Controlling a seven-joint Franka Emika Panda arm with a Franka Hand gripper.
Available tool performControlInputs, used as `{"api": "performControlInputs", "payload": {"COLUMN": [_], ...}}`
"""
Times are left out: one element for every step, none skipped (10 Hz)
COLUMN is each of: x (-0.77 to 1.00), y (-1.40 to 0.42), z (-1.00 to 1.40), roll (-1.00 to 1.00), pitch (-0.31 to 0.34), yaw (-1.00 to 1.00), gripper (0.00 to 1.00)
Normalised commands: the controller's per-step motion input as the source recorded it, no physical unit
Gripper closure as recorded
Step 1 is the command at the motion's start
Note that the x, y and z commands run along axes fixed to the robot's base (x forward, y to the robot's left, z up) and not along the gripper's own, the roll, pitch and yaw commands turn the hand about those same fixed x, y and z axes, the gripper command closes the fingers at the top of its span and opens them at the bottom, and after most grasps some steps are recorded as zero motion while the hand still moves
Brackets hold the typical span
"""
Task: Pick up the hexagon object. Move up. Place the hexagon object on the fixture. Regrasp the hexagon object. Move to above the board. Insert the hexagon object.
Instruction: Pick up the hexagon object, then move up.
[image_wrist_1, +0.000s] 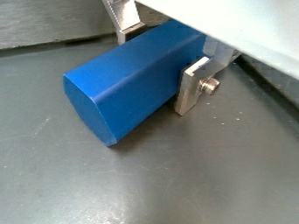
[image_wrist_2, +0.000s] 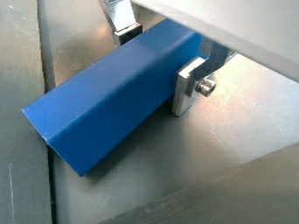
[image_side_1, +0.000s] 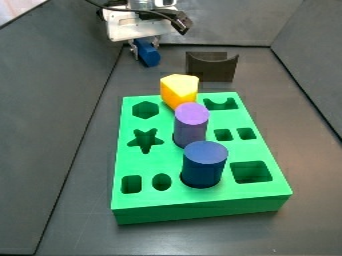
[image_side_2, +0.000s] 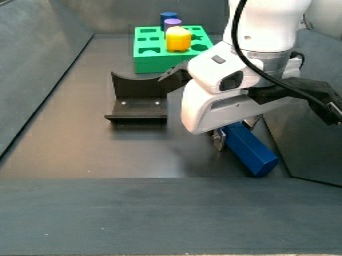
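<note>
Gripper (image_wrist_1: 158, 61) jaws are clenching the blue hexagon object (image_wrist_1: 128, 79) low over the grey floor (image_wrist_1: 70, 184) — sitting well apart from the fixture (image_side_2: 138, 100) and green board (image_side_1: 201, 160).

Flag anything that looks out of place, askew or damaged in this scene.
Nothing stands out. The claw sits down at the floor, its fingers either side of the blue hexagon object. The fixture stands upright, and three pegs stand upright in the green board.
</note>
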Motion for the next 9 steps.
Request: {"api": "performControlInputs", "payload": {"x": [0.0, 0.0, 0.0, 0.0, 0.0, 0.0, 0.0, -0.02, -0.03], "y": [0.0, 0.0, 0.0, 0.0, 0.0, 0.0, 0.0, 0.01, 0.01], "z": [0.0, 0.0, 0.0, 0.0, 0.0, 0.0, 0.83, 0.77, 0.68], "roll": [0.0, 0.0, 0.0, 0.0, 0.0, 0.0, 0.0, 0.0, 0.01], "pitch": [0.0, 0.0, 0.0, 0.0, 0.0, 0.0, 0.0, 0.016, 0.02], "yaw": [0.0, 0.0, 0.0, 0.0, 0.0, 0.0, 0.0, 0.01, 0.01], "gripper": [1.0, 1.0, 1.0, 1.0, 1.0, 1.0, 1.0, 1.0, 1.0]}}
